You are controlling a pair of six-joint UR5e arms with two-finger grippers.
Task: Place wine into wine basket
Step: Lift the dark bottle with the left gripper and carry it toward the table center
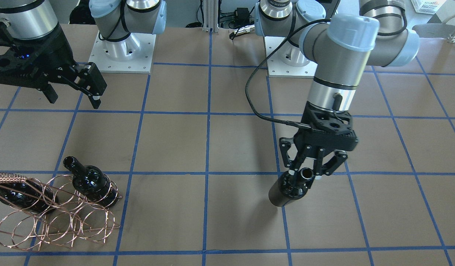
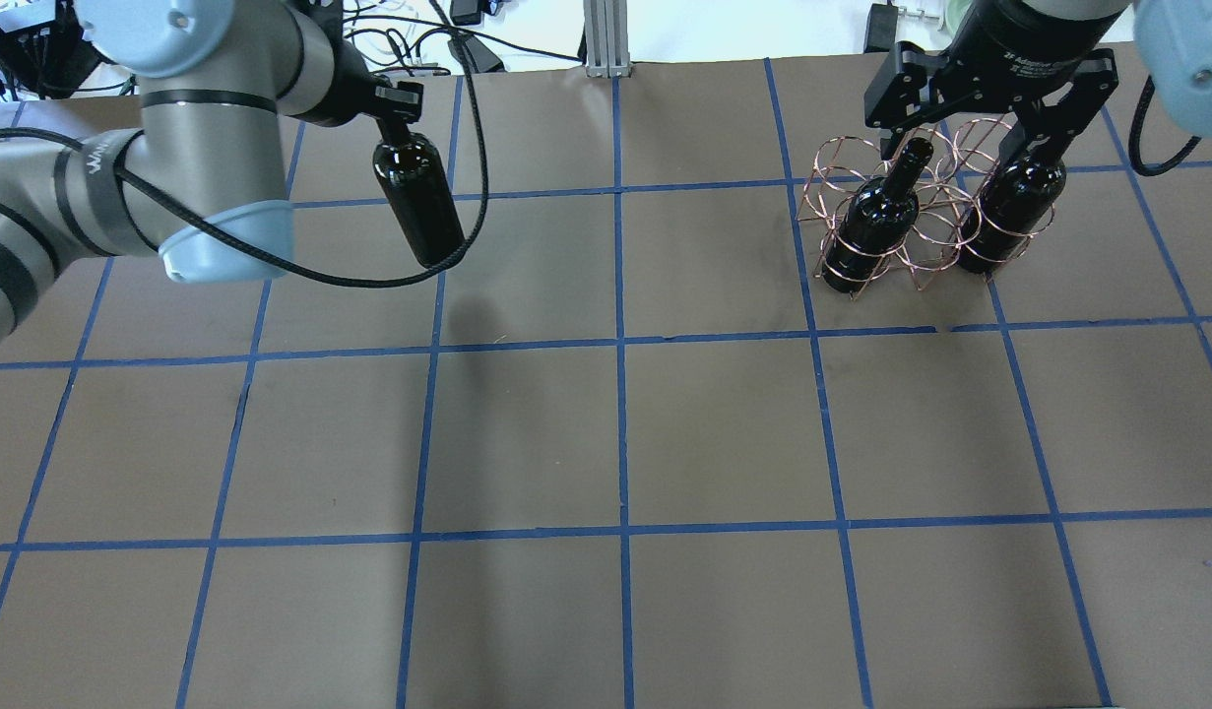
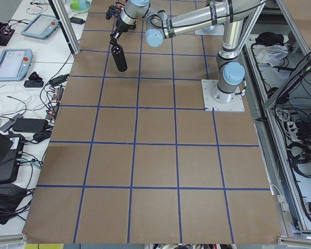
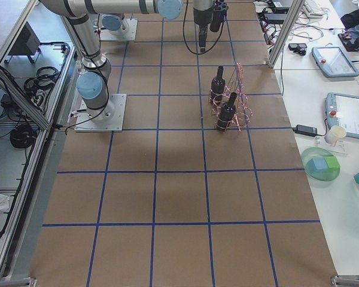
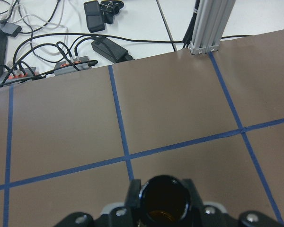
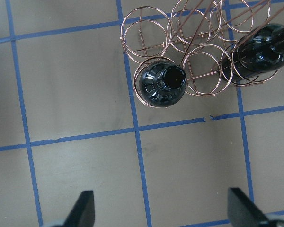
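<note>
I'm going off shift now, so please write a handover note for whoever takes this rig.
Left gripper: shut on the held bottle at its neck, far from the basket; the bottle looks lifted off the table.
Right gripper: open, empty, above the basket.
Done: two bottles sit in basket rings.
Left to do: carry the held bottle over and lower it into a free ring.

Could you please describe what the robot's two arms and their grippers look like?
Both arms, the left arm and the right arm, are silver-grey tubes with pale blue joint caps and black seams. The left gripper and right gripper are matt black, two-fingered linkages. A black braided cable loops to the left wrist. The right gripper bears small white lettering and a blue light.
</note>
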